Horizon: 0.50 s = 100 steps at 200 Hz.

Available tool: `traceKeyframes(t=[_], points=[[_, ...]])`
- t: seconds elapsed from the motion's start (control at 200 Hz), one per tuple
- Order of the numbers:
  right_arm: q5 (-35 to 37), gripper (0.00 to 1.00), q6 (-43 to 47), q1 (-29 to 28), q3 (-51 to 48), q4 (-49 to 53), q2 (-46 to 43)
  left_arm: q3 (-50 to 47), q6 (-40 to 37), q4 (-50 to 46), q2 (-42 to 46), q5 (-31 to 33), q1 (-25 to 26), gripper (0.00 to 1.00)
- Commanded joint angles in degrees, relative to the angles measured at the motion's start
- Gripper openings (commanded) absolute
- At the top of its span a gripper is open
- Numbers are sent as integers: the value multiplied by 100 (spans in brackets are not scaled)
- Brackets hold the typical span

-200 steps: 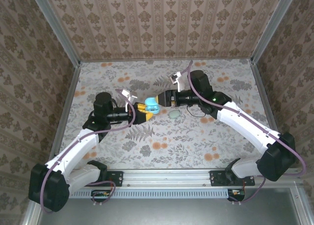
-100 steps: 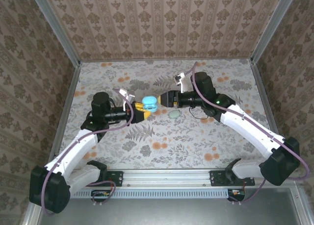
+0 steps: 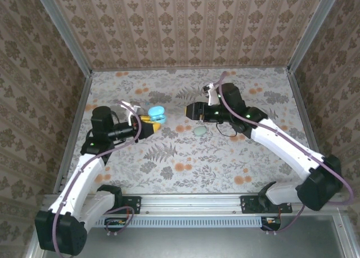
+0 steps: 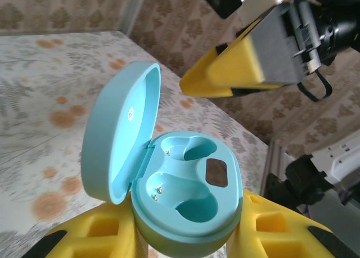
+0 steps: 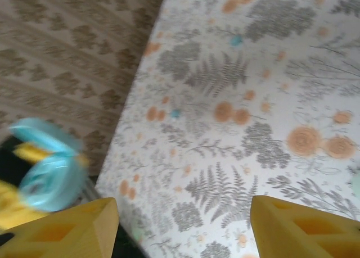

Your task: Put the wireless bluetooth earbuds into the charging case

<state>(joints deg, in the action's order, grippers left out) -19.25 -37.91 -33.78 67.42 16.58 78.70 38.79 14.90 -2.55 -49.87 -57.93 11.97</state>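
Left claw (image 3: 149, 122) pinched tight on charging case (image 4: 188, 213): smooth teal oval shell, lid (image 4: 121, 131) hinged up, two moulded sockets (image 4: 188, 199) facing up, long axis running out from the wrist. Right claw (image 5: 180, 224) spread, empty. Earbuds (image 5: 237, 40) (image 5: 175, 113): tiny pale-blue specks on floral tabletop (image 5: 225, 173) ahead of right claw; orientation unreadable.
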Motion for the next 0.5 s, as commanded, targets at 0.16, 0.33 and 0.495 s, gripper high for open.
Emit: traceKeyframes(t=[0.16, 0.33, 0.495], points=[[756, 55, 218, -685, 1847, 147, 2595, 519, -613, -1808, 783, 142, -944, 8], [882, 49, 326, -1152, 3550, 343, 4341, 621, -723, -2293, 1176, 244, -1299, 8], [1063, 48, 365, -1576, 5321, 619, 5767, 673, -758, -2537, 1499, 365, -1444, 8]])
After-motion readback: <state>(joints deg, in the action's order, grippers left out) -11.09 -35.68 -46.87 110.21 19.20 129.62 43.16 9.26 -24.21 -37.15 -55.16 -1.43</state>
